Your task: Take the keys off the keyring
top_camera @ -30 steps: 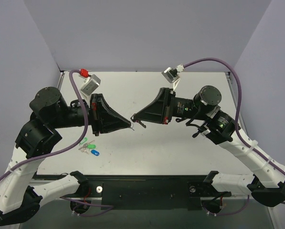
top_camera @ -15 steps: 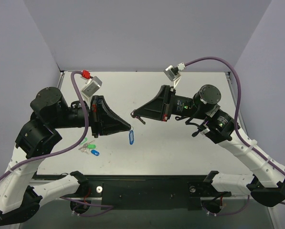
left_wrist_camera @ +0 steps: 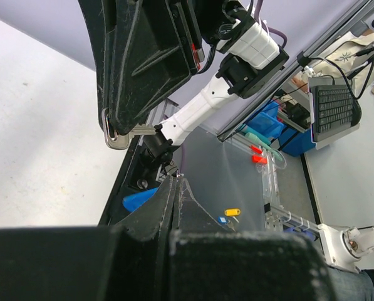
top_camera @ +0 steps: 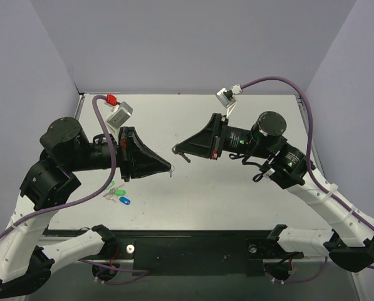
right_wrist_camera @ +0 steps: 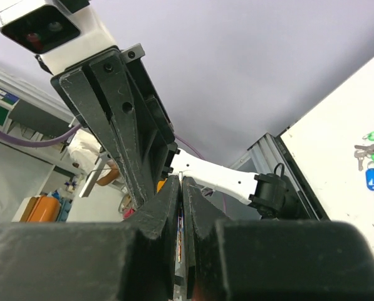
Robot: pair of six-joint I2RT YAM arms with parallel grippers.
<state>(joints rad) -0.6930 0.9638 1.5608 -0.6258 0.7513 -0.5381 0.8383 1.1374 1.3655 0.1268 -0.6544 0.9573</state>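
Note:
Both grippers hover tip to tip above the middle of the table. My right gripper [top_camera: 175,149] is shut on a small silver key [left_wrist_camera: 119,137], which juts out from its tip [left_wrist_camera: 114,128] and hangs below it as a dark speck [top_camera: 185,157]. My left gripper [top_camera: 170,168] is shut on the keyring; only a sliver of it [top_camera: 171,174] shows under the tip. Its light-blue tag [left_wrist_camera: 140,200] peeks out beside my left fingers [left_wrist_camera: 177,182]. Key and ring look apart, with a small gap between the two tips. A thin flat piece sits between my right jaws [right_wrist_camera: 181,182].
A bunch of green tags [top_camera: 118,191] and a dark blue tag [top_camera: 124,200] with other keys lies on the white table [top_camera: 237,194] at the near left, also seen at the right [right_wrist_camera: 372,179]. Grey walls enclose the table.
Half a second ago the blue tag hung broadside below my left gripper; now it shows only as a sliver. My right gripper has shifted slightly down with the key.

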